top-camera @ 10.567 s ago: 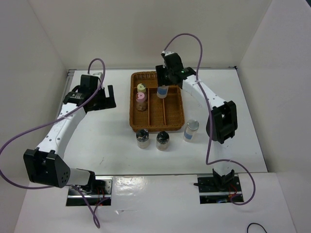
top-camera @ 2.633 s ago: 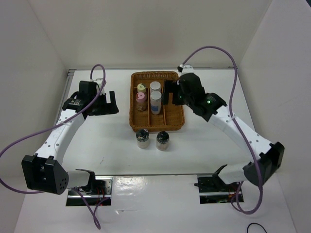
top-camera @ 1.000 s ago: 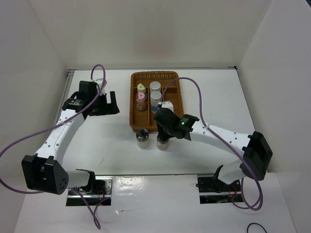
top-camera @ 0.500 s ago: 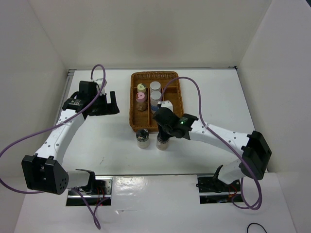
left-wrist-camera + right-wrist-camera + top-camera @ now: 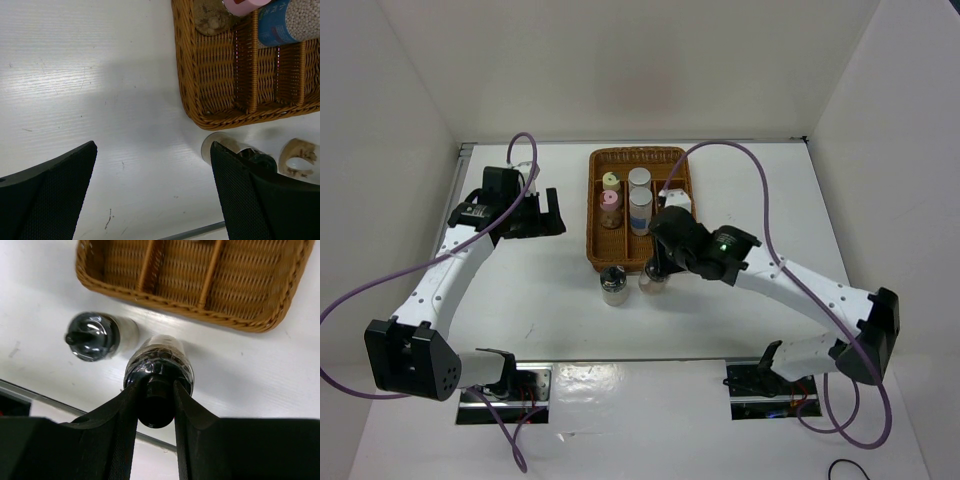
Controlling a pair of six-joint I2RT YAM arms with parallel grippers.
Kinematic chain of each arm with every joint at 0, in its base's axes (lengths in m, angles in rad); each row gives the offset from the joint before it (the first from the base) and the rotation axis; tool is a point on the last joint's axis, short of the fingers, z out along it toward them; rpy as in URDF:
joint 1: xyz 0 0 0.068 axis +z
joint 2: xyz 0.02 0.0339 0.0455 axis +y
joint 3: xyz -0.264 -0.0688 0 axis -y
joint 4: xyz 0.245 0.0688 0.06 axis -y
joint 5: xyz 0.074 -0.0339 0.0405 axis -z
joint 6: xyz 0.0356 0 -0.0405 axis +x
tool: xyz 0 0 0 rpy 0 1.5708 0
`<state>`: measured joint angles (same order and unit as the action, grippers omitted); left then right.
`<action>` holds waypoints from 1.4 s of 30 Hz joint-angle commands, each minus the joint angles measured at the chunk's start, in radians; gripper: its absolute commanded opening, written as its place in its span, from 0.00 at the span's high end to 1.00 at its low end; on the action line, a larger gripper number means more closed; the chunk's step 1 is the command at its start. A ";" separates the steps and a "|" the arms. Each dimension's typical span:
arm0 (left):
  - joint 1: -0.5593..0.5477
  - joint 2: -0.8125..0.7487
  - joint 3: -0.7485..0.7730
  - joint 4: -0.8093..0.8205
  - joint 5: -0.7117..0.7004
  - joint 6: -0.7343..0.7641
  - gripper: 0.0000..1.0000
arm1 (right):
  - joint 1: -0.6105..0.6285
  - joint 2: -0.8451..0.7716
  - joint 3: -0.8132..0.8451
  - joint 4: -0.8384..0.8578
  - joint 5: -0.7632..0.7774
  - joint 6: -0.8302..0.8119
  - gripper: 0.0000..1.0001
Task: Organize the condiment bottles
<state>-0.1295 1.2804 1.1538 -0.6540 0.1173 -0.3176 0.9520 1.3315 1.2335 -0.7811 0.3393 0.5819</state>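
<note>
- Now, centre of interest: black-capped jar, pinched by its cap in the right gripper, jaws closed tight on the cap. Position: just in front of the near rim of the wicker tray, outside it. Clear of the table, not standing on it.
- Step in hand, by judgement: pick-up of a fifth jar for the tray.
- Next move, probably: a lift high enough to pass the rim, then a carry over the right-hand lane, seemingly vacant where visible. Upright set-down, with release only once seated. Care needed with the neighbour on the way up.
- Just to its left: second black-capped jar, upright on the table, apart from the held one, untouched.
- Inside the tray, left lane: yellow-capped jar at the far end, pink-capped jar in front of it.
- Middle lane: far grey-capped jar, near grey-capped jar, both blue-labelled.
- Count: six jars in all, namely one yellow, one pink, two grey, two black. Four in the tray, two outside. One tray, three lanes.
- Left gripper: jaws wide apart, holding nothing, hovering over the table left of the tray.
</note>
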 commanded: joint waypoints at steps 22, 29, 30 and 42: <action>0.005 0.050 0.026 0.030 -0.008 0.005 0.00 | -0.472 0.227 0.360 0.213 -0.039 -0.315 1.00; 0.005 0.071 0.046 0.039 -0.037 0.005 0.00 | -0.495 0.396 0.464 0.273 -0.039 -0.344 1.00; 0.005 0.071 0.046 0.039 -0.038 0.005 0.00 | -0.505 0.429 0.483 0.273 -0.039 -0.353 1.00; 0.005 0.109 0.075 0.039 -0.050 -0.005 0.00 | -0.526 0.612 0.583 0.327 -0.102 -0.372 1.00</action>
<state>-0.1295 1.3769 1.1870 -0.6346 0.0784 -0.3180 0.4320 1.9106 1.7508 -0.5213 0.2512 0.2272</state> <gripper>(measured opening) 1.000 0.358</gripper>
